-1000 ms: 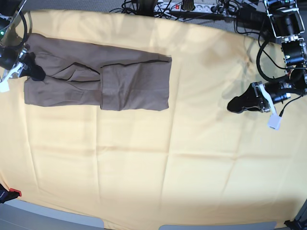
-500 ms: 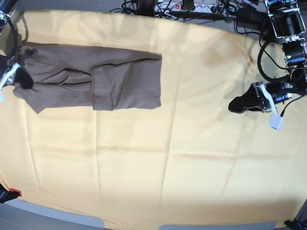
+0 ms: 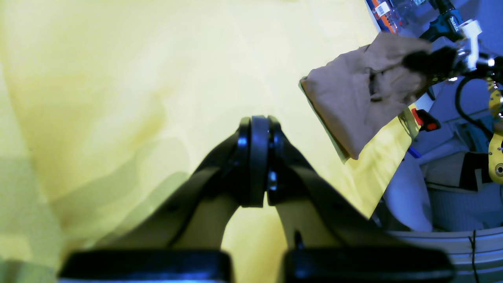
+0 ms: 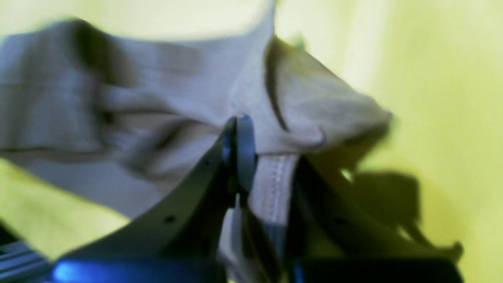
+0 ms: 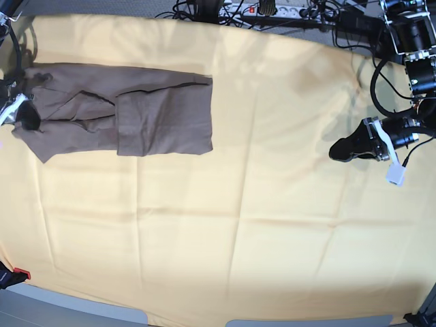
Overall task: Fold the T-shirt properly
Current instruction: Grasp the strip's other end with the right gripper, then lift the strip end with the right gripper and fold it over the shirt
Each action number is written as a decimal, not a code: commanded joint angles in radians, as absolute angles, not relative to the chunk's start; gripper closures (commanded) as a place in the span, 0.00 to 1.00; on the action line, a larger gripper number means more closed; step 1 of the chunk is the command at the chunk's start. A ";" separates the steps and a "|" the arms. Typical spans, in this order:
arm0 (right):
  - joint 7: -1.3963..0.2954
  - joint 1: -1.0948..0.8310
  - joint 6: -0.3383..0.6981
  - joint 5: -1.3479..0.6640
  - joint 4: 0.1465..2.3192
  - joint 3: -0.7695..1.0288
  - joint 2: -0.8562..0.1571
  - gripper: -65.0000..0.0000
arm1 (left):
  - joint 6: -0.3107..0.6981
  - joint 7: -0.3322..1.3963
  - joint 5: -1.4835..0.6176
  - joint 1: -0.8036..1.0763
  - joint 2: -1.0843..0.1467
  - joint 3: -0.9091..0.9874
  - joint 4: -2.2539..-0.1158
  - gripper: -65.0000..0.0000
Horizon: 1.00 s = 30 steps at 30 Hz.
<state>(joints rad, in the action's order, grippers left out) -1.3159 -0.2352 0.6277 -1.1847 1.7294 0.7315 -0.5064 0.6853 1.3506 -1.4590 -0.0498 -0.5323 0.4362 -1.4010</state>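
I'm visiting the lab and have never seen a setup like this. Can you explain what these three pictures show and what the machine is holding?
It is a robot with two arms. The base view looks down on a table covered by a pale-yellow cloth. On it lies a partly folded taupe T-shirt. The other two pictures come from cameras on the wrists, looking along each tool. The right tool, at the picture's left edge, is shut on the T-shirt's edge; its wrist view shows fabric pinched between the fingers. The left tool, at the picture's right, is shut and holds nothing, hovering over bare cloth.
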 commanded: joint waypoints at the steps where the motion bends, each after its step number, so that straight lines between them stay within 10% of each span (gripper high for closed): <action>1: -1.312 -0.224 0.628 -1.257 1.775 0.742 -0.531 1.00 | 0.688 1.332 -1.484 -0.067 -0.554 0.445 -1.419 1.00; 15: -1.352 -0.218 0.682 -1.484 2.072 0.704 -0.343 1.00 | 0.688 1.333 -1.484 -0.064 -0.550 0.443 -1.419 1.00; 30: -1.320 -0.199 0.698 -1.405 2.080 0.290 -0.284 1.00 | 0.688 1.333 -1.484 -0.063 -0.548 0.443 -1.419 1.00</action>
<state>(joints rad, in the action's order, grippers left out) -1.3495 -0.2115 0.6933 -1.3781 2.0636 0.2836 -0.2775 0.6853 1.3506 -1.4590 -0.0471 -0.5293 0.4358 -1.4010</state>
